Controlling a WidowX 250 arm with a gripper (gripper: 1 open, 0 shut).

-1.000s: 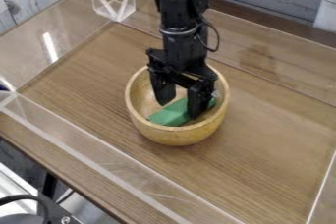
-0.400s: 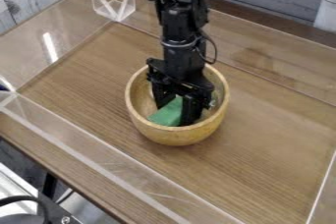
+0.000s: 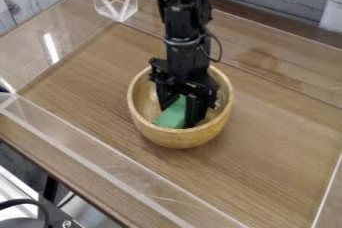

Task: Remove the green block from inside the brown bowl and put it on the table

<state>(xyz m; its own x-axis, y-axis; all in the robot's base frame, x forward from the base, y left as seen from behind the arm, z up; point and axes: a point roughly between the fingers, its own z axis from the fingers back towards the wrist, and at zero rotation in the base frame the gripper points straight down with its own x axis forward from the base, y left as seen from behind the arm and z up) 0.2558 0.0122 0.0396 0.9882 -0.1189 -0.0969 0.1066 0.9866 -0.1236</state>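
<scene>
The brown bowl [image 3: 150, 127] stands on the table [image 3: 80, 82] near its middle. Inside it lies the green block [image 3: 170, 116], partly covered by my gripper [image 3: 182, 110]. The gripper reaches straight down into the bowl with its black fingers [image 3: 198, 107] closed in on the block's upper end. The block still rests low in the bowl. Its lower end shows bright green against the pale inside.
Low clear acrylic walls [image 3: 80, 147] edge the tabletop on all sides. A clear folded piece [image 3: 116, 2] stands at the far left corner. Open wood lies left and right of the bowl.
The fingers stood spread above the block a second ago. They have since sunk deeper into the bowl and closed in on the green block.
</scene>
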